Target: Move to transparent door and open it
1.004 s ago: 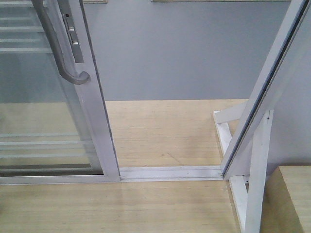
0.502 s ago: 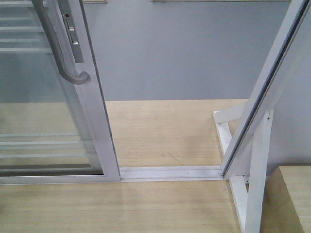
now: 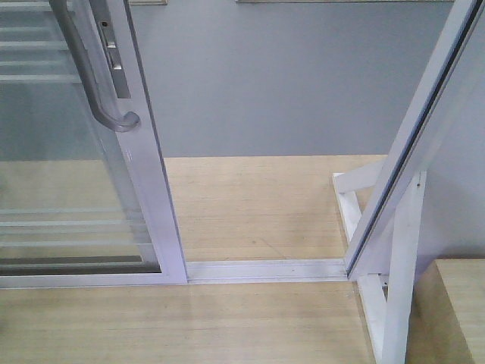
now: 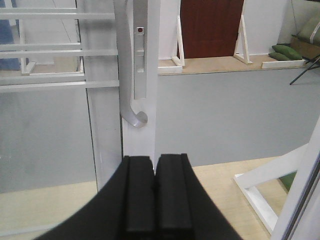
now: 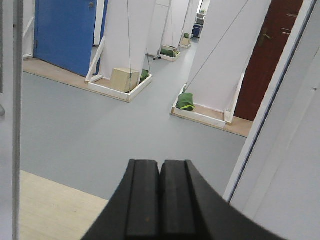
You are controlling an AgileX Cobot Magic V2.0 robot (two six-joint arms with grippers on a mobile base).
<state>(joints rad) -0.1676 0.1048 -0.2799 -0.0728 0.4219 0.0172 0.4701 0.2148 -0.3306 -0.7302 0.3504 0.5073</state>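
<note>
**Door slid aside, doorway open, both grippers clenched on nothing**

Nearest each wrist camera sits its own tool. The left gripper [image 4: 155, 192] has its black fingers pressed flat together with nothing between them, and the right gripper [image 5: 160, 197] looks the same, closed and empty. Neither touches the door, which fits a robot that is not pulling on anything at this moment.

Just beyond the left gripper stands the transparent door [image 3: 76, 189], its glossy white frame upright and its glass crossed by thin white bars. The grey pull handle [image 4: 127, 75] hangs above the fingertips, curling outward at its lower end, with the lock plate [image 4: 140, 55] beside it on the stile. The handle stands proud of the frame, probably so that a hooked or closed tool can drag the panel sideways.

In the front view the door stands at the left, leaving the floor track [image 3: 265, 269] bare across to the white jamb [image 3: 409, 152] at the right. That gap suggests the opening is largely done.

Farther off lie grey flooring [image 5: 100, 130], a blue door [image 5: 65, 30] and a dark red door [image 5: 262, 55].
</note>
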